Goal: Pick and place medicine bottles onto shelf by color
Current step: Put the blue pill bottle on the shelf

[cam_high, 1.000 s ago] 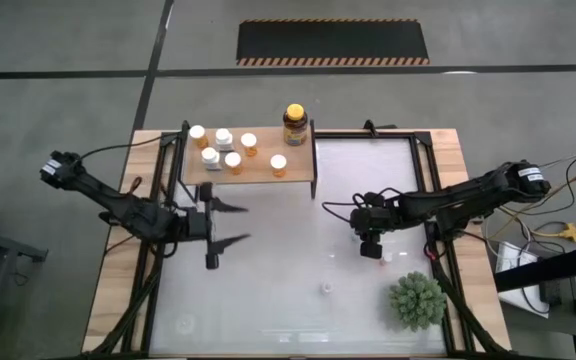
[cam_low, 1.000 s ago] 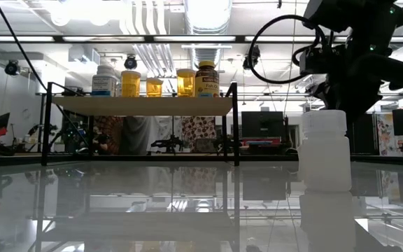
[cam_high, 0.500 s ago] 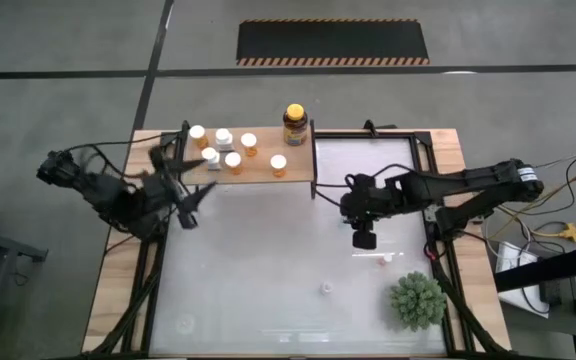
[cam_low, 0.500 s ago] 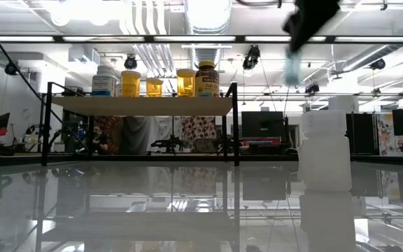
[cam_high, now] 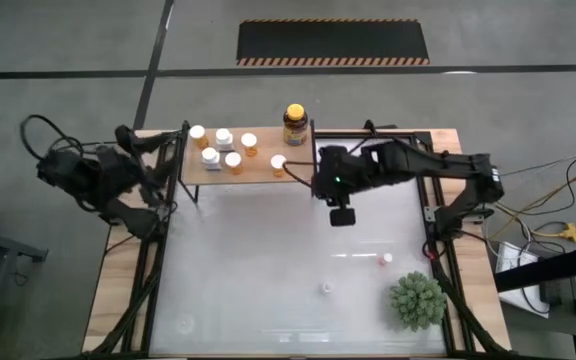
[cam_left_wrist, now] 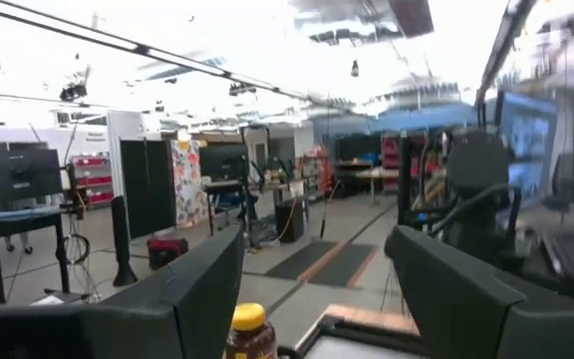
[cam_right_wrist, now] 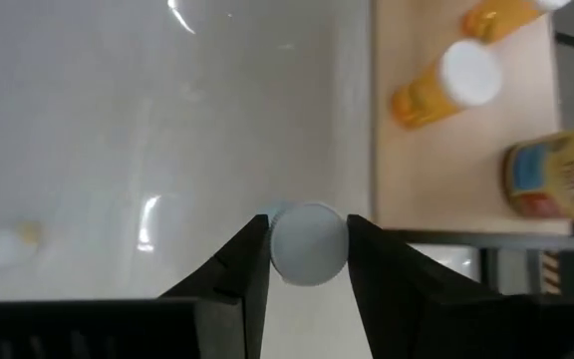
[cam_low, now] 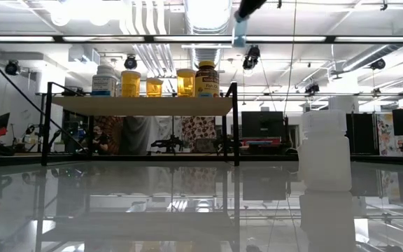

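One small white bottle [cam_right_wrist: 308, 242] rides pinched across its round body in the right pincer [cam_right_wrist: 307, 261] above the worktop beside the shelf [cam_right_wrist: 446, 160]; it looks light, stiff and smooth-walled, so a slack squeeze could let it slide.

High view: we look straight down from well above, taking in the whole tabletop [cam_high: 268, 270] and the shelf [cam_high: 253, 165] at its far edge. Low view: we sit at tabletop height on the near side, facing the far room; it shares that shelf [cam_low: 142, 105]. Left wrist view faces level into the room. Right wrist view looks down, close over the shelf's [cam_right_wrist: 456, 130] right end.
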You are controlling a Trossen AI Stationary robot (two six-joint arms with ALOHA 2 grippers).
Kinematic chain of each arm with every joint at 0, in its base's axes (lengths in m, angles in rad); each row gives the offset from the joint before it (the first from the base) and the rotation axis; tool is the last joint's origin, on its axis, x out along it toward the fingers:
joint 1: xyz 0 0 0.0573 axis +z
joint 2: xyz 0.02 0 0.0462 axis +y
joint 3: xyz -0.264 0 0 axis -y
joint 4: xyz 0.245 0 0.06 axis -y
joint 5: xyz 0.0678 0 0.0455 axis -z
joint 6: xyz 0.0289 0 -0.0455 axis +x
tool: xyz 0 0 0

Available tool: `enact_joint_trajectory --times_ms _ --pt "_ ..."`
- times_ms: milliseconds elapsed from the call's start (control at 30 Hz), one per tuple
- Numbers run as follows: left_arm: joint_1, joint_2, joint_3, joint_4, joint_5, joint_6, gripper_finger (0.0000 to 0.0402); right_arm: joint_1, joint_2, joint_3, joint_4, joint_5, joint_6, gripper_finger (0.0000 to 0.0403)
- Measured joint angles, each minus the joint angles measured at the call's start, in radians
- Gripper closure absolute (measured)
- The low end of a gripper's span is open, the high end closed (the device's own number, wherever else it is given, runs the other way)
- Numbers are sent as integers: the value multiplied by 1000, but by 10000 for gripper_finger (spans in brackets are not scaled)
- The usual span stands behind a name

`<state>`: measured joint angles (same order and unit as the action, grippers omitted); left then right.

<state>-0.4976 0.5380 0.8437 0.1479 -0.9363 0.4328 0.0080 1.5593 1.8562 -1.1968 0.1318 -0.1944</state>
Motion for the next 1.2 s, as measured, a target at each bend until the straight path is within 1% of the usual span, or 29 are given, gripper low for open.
enact_joint_trajectory --times_ms 200,367,500,733,967,1200 --pt "0 -38 -14 -1 16 3 162 -77 71 123 -25 0 -77 293" --pt "0 -60 -32 2 19 3 162 -157 121 169 -18 -6 -143 293" --pt "0 -66 -44 -1 19 2 162 -227 163 185 3 -40 -192 293" --pt "-1 -63 -45 1 19 2 162 -339 237 185 74 -136 -257 294" --pt "-1 -55 -45 1 19 2 162 -402 289 185 88 -140 -298 294" --pt "0 -55 -45 2 19 2 162 -428 298 184 97 -140 -302 294"
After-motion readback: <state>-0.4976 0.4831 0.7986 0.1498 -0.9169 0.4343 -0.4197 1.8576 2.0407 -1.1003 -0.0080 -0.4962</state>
